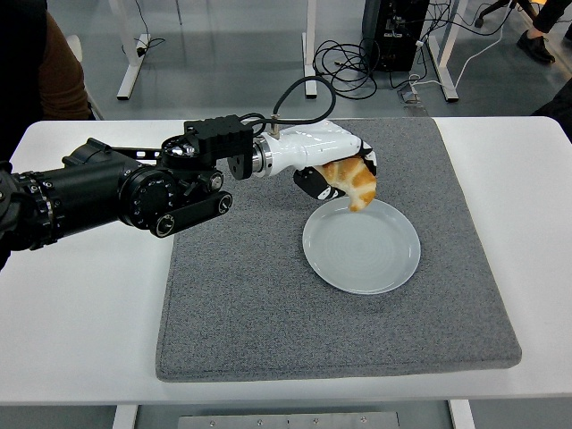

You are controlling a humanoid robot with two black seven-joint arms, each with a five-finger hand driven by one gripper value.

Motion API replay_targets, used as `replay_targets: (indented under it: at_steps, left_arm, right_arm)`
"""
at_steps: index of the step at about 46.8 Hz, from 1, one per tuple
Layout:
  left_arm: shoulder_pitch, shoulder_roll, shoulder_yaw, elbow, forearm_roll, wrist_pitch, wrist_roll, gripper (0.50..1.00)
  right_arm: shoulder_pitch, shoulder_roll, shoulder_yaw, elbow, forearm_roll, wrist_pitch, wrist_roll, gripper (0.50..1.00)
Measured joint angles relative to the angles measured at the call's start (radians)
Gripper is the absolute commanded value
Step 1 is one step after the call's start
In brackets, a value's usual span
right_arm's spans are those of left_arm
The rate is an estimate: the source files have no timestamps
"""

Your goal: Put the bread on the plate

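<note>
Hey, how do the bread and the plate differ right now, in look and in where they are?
The bread is golden brown, lumpy and curved; the plate is pale grey-blue, round and flat. The bread is held in the left hand, hanging tilted over the plate's far rim; the plate lies flat on the grey mat with nothing on it. The bread looks much smaller than the plate. Both sit over the mat's right half.

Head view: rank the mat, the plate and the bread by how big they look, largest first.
1. The grey mat, by far the largest; it covers most of the table's middle.
2. The plate, lying on the mat.
3. The bread, smallest, though the left hand hides part of it, and held above the mat, it sits slightly nearer the camera.
</note>
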Motion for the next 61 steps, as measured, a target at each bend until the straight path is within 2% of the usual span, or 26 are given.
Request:
replay_targets:
  at_steps: [16, 26, 45, 61]
  left_arm:
    - [0.049, 0.0, 0.003, 0.014, 0.0, 0.022, -0.012, 0.5]
    - [0.05, 0.0, 0.054, 0.008, 0.0, 0.023, -0.088, 0.5]
    - [0.049, 0.0, 0.106, 0.007, 0.003, 0.023, -0.179, 0.5]
    - [0.049, 0.0, 0.102, -0.004, -0.016, 0.021, -0.182, 0.5]
  right_arm:
    - [0.0, 0.0, 0.0, 0.0, 0.0, 0.0, 0.0, 1.0]
    - [0.0, 0.0, 0.0, 0.0, 0.0, 0.0, 0.0, 1.0]
    - [0.0, 0.0, 0.0, 0.0, 0.0, 0.0, 0.0, 1.0]
    - [0.0, 0.0, 0.0, 0.0, 0.0, 0.0, 0.0, 1.0]
